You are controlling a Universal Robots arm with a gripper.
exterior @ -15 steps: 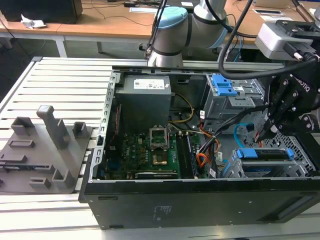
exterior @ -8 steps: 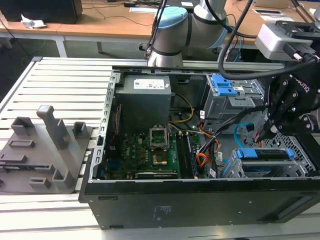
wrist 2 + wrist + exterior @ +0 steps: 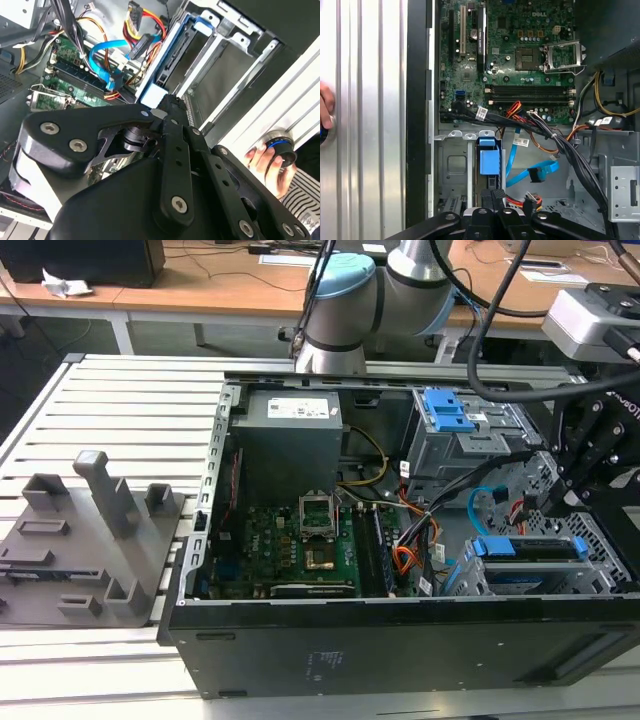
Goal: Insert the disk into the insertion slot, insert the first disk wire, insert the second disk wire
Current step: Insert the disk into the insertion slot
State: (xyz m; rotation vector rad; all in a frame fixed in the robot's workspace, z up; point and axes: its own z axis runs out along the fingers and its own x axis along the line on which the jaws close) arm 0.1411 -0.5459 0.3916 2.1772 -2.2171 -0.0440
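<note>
Disk: one disk is sitting in the insertion slot; step one is looking done.
Gripper: one gripper, fingers clenched on nothing, is hovering at one o'clock of the disk in the exterior view.
Wires: one second disk wire is looping at eleven o'clock, its plug lying loose; both wire steps are looking undone.
Bystander: one hand is resting outside the case.

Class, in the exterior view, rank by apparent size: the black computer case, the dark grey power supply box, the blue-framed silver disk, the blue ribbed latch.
1. black metal computer case
2. dark grey power supply box
3. blue-framed silver disk
4. blue ribbed plastic latch
</note>
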